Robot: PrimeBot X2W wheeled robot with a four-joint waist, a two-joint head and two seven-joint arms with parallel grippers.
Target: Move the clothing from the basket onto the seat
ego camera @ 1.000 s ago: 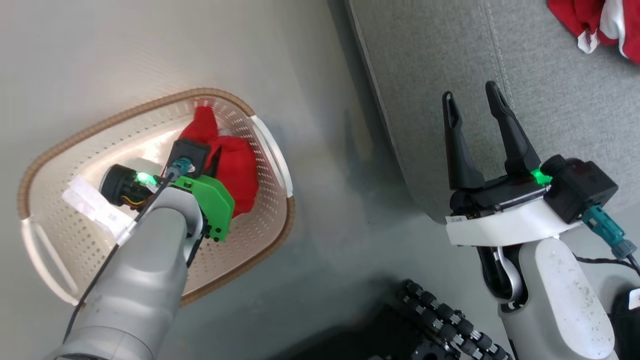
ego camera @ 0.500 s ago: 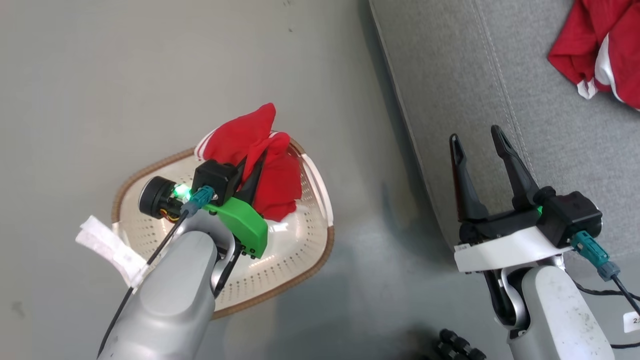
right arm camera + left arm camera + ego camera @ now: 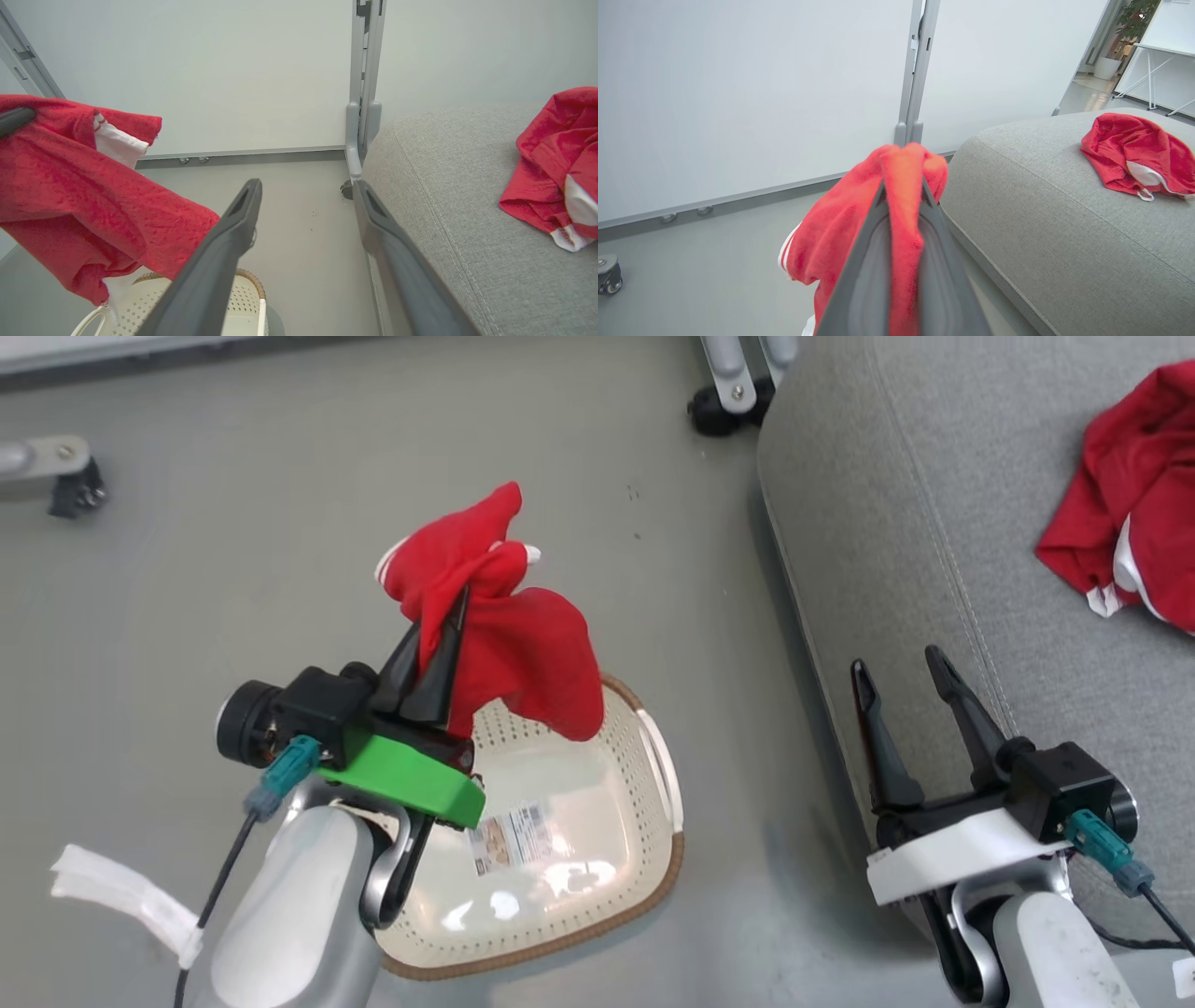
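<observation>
Left gripper (image 3: 455, 607) clamps a red garment (image 3: 532, 653) above the basket (image 3: 618, 775), label (image 3: 509, 837) print unreadable, while right gripper (image 3: 896, 661) gapes empty beside the seat (image 3: 896, 504).

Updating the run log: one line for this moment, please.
left gripper: shut on red garment, above basket | right gripper: open | seat: holds second garment

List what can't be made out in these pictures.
- Garment on the seat (seat): cut off by the right edge, head and right wrist views.
- Basket: near-left side hidden by the left arm, head view.
- Basket label: print too small to read, head view.
- Held garment: lower part hidden behind the jaws of the left gripper, left wrist view.
</observation>
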